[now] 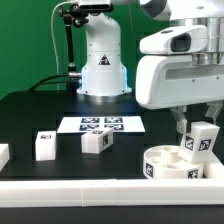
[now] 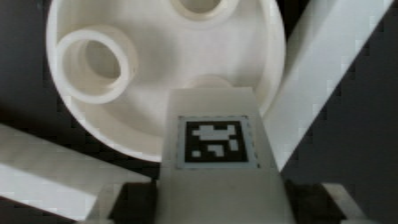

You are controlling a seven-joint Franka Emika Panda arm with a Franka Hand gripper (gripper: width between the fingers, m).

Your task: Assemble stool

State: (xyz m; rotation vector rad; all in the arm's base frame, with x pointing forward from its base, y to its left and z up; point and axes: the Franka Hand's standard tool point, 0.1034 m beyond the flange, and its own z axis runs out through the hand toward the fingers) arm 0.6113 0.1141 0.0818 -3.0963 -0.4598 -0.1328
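The white round seat lies on the black table at the exterior view's right, against the front rail. My gripper is shut on a white leg block with a black-and-white tag and holds it tilted with its lower end in the seat's hole. In the wrist view the held leg block sits between the dark fingers, and the seat with its round holes lies below it. Two more leg blocks lie on the table, and another is at the left edge.
The marker board lies flat in the table's middle, in front of the arm's base. A long white border rail runs along the front edge; it also shows in the wrist view.
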